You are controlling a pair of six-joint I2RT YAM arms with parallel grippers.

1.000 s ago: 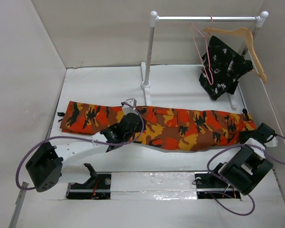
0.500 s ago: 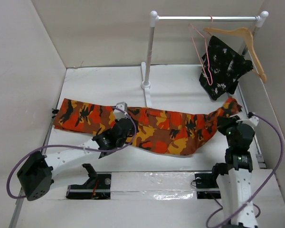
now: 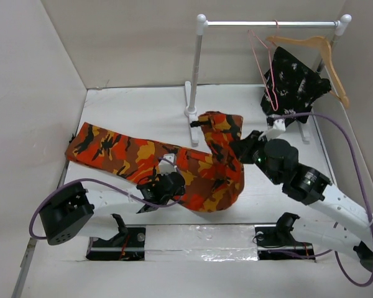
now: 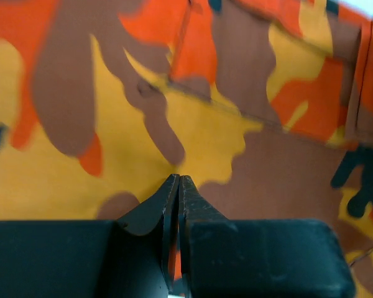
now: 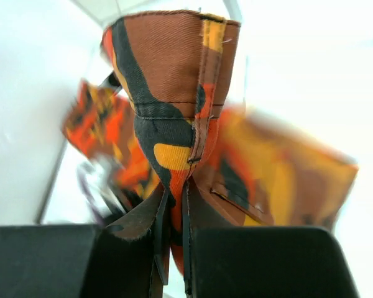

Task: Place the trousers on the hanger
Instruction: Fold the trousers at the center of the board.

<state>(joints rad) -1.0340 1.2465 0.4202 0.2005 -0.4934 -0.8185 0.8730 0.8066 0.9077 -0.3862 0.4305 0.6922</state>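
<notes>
Orange, red, yellow and black camouflage trousers (image 3: 130, 155) sprawl across the white desk (image 3: 137, 105), their near edge pinched in the clenched left end effector (image 3: 168, 185) (a sliver of cloth shows between its fingers in the wrist view). Farther back, the right end effector (image 3: 244, 144) is clamped on one end of the garment, held raised and doubled over the rest beside the foot of the rack post (image 3: 193, 93). At the rear, the pink wire hanger (image 3: 267, 71) hangs on the rail (image 3: 267, 24), next to a wooden hanger (image 3: 326, 56) carrying a black speckled garment (image 3: 292, 84).

Orange camouflage trousers (image 3: 143, 155) lie partly folded over; pink wire hanger (image 3: 270, 74) hangs.
</notes>
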